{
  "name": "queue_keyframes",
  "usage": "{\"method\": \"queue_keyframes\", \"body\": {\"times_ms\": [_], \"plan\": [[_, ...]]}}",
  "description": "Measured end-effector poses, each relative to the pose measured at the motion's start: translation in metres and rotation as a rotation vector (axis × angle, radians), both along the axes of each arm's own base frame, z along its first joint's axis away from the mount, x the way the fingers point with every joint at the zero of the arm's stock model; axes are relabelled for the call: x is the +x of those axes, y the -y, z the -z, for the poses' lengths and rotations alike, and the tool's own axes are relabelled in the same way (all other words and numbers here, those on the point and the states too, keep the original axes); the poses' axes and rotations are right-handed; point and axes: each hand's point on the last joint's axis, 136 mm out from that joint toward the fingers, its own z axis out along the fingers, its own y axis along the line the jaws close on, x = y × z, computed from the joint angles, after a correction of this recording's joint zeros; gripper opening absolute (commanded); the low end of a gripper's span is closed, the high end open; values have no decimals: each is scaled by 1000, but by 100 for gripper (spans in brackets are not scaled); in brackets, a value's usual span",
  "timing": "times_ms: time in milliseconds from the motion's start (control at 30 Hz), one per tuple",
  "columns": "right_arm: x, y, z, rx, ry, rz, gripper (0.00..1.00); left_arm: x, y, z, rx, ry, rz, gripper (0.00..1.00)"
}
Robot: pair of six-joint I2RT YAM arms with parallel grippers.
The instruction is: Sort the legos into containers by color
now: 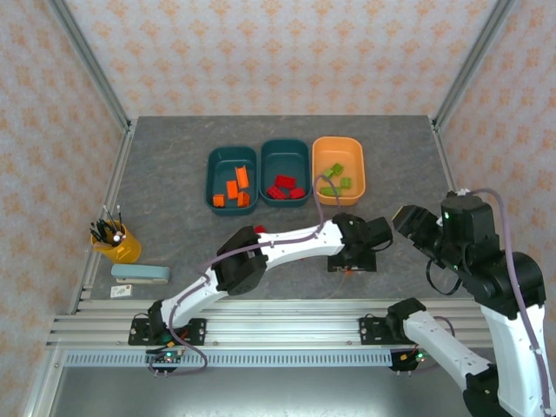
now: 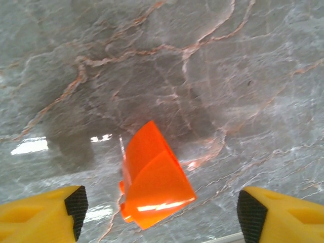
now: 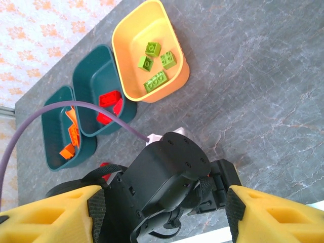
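An orange lego (image 2: pixel 154 174) lies tilted on the grey table between the fingers of my left gripper (image 2: pixel 162 205), which stands open just above it with both pads clear of the brick. From above, the left gripper (image 1: pixel 351 263) points down at the table in front of the orange tub (image 1: pixel 360 187). That tub holds several lime green legos (image 3: pixel 154 63). The middle teal tub (image 1: pixel 286 148) holds red legos (image 1: pixel 285 188), and the left teal tub (image 1: pixel 230 159) holds orange legos (image 1: pixel 236 187). My right gripper (image 1: pixel 407 219) hovers open beside the left wrist, with nothing between its fingers (image 3: pixel 66 210).
A loose red lego (image 1: pixel 258 228) lies by the left arm's elbow. A yellow pen cup (image 1: pixel 117 243) and a pale teal stapler (image 1: pixel 139 274) stand at the near left. The metal rail (image 1: pixel 261 326) runs along the near edge.
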Motion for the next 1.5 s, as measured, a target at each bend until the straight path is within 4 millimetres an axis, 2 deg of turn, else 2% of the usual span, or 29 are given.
{"method": "queue_keyframes", "body": {"times_ms": [300,467,633,900,1100,1167,1267,1433,1500], "plan": [[0,2,-1,-10,6,3,66,0,-1,21,47,-30,-51,59],[0,2,-1,-9,6,3,66,3,2,18,46,-28,-66,51],[0,2,-1,-9,7,3,66,3,-2,22,69,-25,-65,36],[0,1,1,-10,1,1,66,6,-3,21,77,-5,-49,28],[1,-2,5,-16,-15,-23,66,25,-18,16,119,48,-48,28],[3,-4,7,-22,-25,-35,65,38,-29,10,135,70,-59,28],[8,-9,8,-25,-43,-55,65,57,-51,-11,146,104,-87,28],[27,-27,11,1,-67,-109,63,104,-110,-79,110,186,-175,28],[38,-39,13,27,-80,-142,63,124,-145,-106,99,220,-227,28]]}}
